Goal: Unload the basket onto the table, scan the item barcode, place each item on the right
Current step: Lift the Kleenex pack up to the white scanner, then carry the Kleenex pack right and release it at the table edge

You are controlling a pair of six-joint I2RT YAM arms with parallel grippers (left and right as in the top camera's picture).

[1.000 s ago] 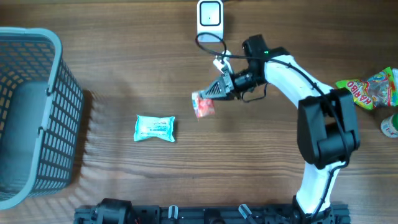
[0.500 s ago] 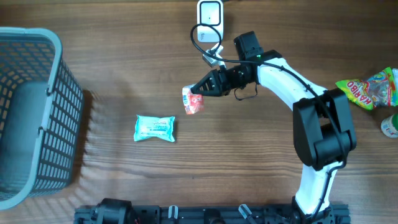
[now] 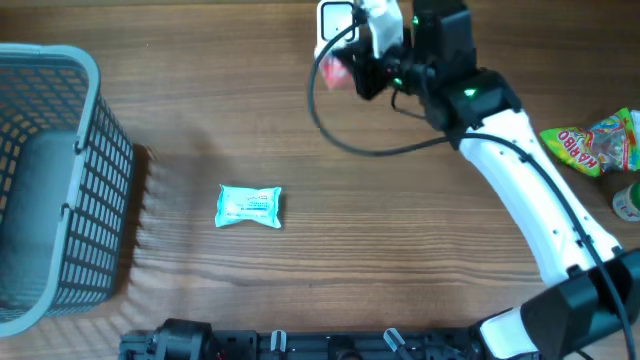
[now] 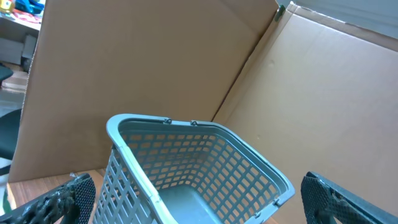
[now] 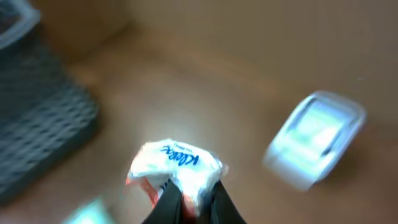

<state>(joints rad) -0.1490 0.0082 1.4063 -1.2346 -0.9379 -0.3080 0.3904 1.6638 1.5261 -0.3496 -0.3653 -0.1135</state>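
- A wood-grain desk (image 3: 200,120) fills the overhead view, and brown cardboard sheets (image 4: 155,62) stand behind it as a backdrop.
- The right end effector (image 5: 193,198) is clenched on a small white-and-red Kleenex packet (image 5: 174,165). Its dark fingers (image 5: 166,203) pinch the packet's lower edge. This wrist view is blurred, so no barcode can be made out.
- From overhead, the packet hangs off the desk just on the near side of the white barcode scanner (image 3: 333,22). It is close to the scanner, though whether they touch cannot be told. In the wrist view the scanner sits beyond the packet and to its right.
- The step in hand looks like presenting the item to the scanner, with the pick-up already done.
- The next move probably calls for a small shift toward the scanner's window. It may also need a wrist turn so that the face carrying the barcode meets the window. Which face that is cannot be told from here.
- The left end effector (image 4: 196,190) is released, jaws spread wide. It is parked far to the left of the scanner, looking at the grey basket (image 4: 193,168).
- A teal packet (image 3: 248,207) lies flat on the desk, well to the near-left of the scanner.
- A Haribo bag (image 3: 590,140) lies far to the scanner's right, at the desk's edge.
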